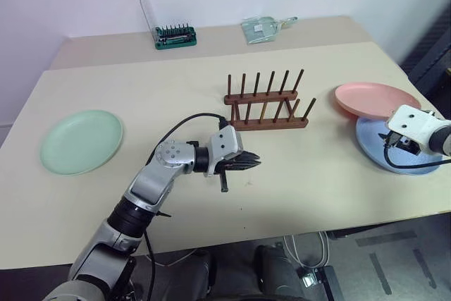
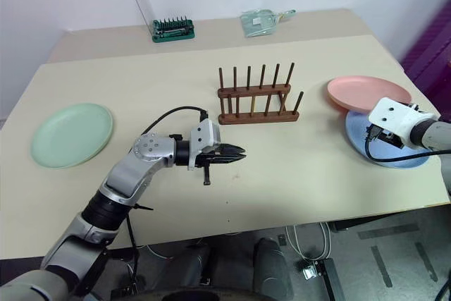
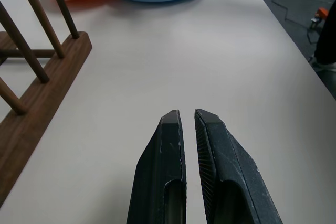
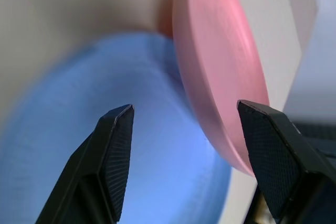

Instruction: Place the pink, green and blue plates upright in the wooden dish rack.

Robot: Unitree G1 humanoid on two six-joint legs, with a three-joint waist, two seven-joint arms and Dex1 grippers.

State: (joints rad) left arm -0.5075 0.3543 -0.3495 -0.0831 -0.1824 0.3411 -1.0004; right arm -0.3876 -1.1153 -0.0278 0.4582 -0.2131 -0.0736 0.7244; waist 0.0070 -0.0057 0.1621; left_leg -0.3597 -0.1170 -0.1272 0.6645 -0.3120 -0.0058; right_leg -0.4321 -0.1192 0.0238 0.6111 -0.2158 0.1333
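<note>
Pink plate (image 1: 372, 99): rigid, light, probably slick; overlaps the blue plate (image 1: 394, 151), right of the wooden dish rack (image 1: 266, 103). Take by the rim (raised edge). Right gripper (image 4: 184, 145) part open, empty; left gripper (image 3: 188, 129) nearly closed, empty.

A green bit holder (image 1: 175, 36) and clear packet (image 1: 262, 29) sit on the far table (image 1: 211, 47).

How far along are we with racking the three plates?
Nothing is racked: the wooden dish rack stands empty. The right gripper is open over the blue plate, beside the pink plate leaning on it. The left gripper is shut, empty. The green plate lies flat, untouched.
</note>
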